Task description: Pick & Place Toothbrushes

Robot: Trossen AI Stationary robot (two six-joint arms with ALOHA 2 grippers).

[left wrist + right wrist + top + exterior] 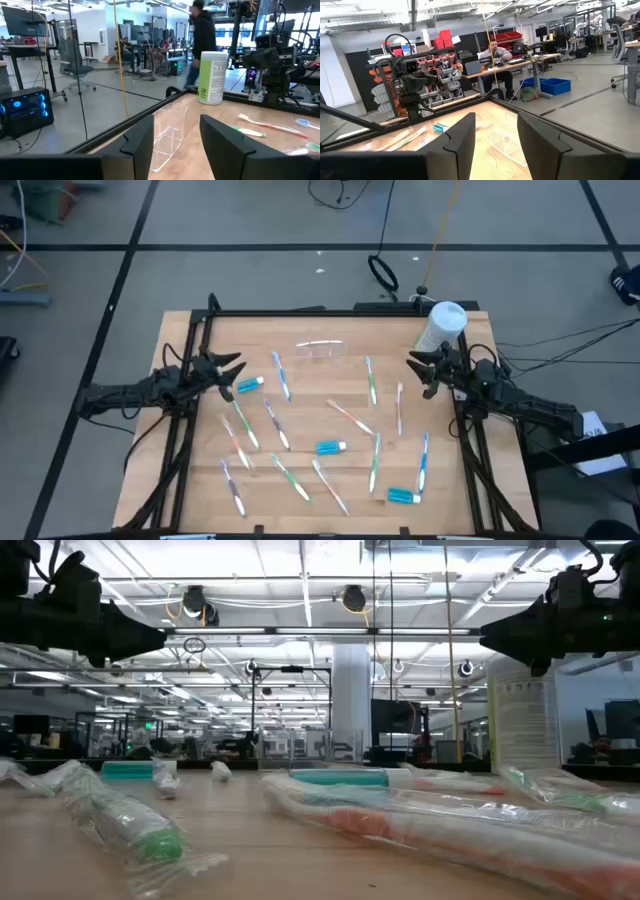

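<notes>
toothbrushes (372,383): thin, wrapped, blue/green/pink, scattered near clear holder (320,349) | axes mixed | my left gripper (234,371) & right gripper (418,370) spread, empty

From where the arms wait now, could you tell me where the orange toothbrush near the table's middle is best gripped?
Probably mid-handle, from straight above. The orange toothbrush lies flat and diagonal, one end almost touching a green one, so the fingers should close across its thin shaft. The right end effector, open, sits nearer it.

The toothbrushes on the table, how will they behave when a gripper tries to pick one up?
The toothbrushes look thin and lie flat on the table, so probably light but hard to get fingers under. The low view shows one in crinkly clear wrap, likely slippery. A push would probably make one slide or spin rather than tip.
</notes>
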